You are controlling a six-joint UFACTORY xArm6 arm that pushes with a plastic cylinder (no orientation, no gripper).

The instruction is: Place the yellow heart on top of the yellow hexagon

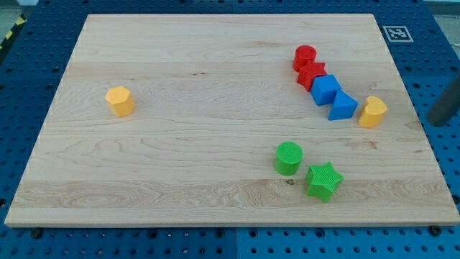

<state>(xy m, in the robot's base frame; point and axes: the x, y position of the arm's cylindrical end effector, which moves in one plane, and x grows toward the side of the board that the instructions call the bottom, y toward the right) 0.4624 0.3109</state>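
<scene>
Camera view: two yellow blocks (pixel 120 101), two red, two blue, two green; one pincer tip visible.

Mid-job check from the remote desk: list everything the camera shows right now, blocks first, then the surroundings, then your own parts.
yellow hexagon: one, yellow, alone at the view's left of the board.
yellow heart: one, yellow, near the board's right edge, just right of the blue triangle.
red cylinder: one, red, upper right, heading a diagonal chain.
red block: one, red, shape unclear, directly below the cylinder.
blue cube: one, blue, next down the chain.
blue triangle: one, blue, at the chain's lower end.
green cylinder: one, green, lower centre-right.
green star: one, green, lower right of the green cylinder.
wooden board: one, pale wood.
blue pegboard: one, blue, surrounding the board.
my tip: one, dark, off the board's right edge, right of the heart, not touching it.
</scene>
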